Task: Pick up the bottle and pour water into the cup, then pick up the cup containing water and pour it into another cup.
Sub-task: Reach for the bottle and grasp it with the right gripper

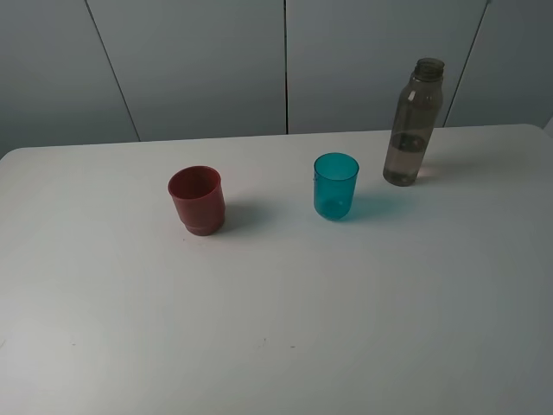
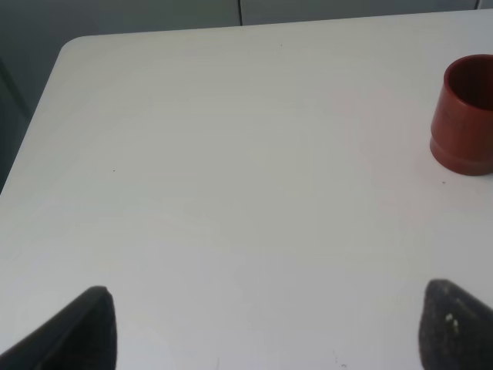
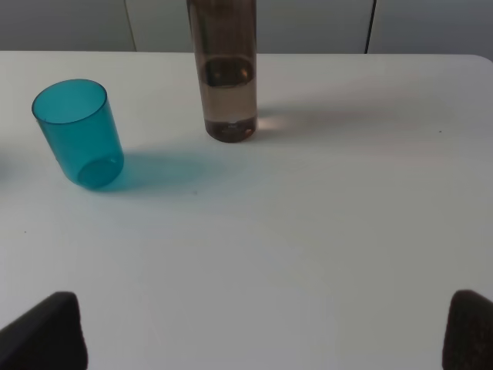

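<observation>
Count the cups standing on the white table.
2. The squat opaque dark-red plastic cup stands left of centre; the small teal translucent plastic tumbler right of centre, beside the tall smoky-grey plastic bottle. None seems hidden.

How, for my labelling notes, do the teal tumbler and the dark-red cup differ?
The teal translucent plastic tumbler is see-through; the squat dark-red plastic cup is opaque. The tumbler's sides taper smoothly; the red cup steps to a narrower base. Both stand upright on the white table.

A white table (image 1: 276, 346) carries three things in a row, all upright and apart — a red cup (image 1: 197, 201), a teal cup (image 1: 335, 186), a bottle (image 1: 413, 125).
</observation>
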Available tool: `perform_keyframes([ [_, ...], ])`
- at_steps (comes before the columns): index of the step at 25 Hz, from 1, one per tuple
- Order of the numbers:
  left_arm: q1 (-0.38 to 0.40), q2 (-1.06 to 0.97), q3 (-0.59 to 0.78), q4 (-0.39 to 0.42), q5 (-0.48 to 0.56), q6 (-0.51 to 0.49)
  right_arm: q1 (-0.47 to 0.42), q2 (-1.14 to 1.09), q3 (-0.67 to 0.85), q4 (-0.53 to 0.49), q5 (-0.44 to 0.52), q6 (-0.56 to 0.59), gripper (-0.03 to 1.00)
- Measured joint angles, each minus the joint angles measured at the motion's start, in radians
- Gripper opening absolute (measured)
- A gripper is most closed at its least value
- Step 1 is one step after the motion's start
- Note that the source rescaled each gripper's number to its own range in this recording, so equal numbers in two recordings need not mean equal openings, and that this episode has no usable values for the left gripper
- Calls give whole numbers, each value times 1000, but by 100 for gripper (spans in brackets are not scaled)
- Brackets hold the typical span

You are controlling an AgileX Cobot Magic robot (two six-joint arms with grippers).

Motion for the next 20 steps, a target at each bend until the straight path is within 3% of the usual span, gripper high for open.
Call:
perform_keyframes([
  [14,0,0,0,0,0,0,0,0,0,3,0,0,100],
  [20,0,0,0,0,0,0,0,8,-18,64,-12,0,100],
])
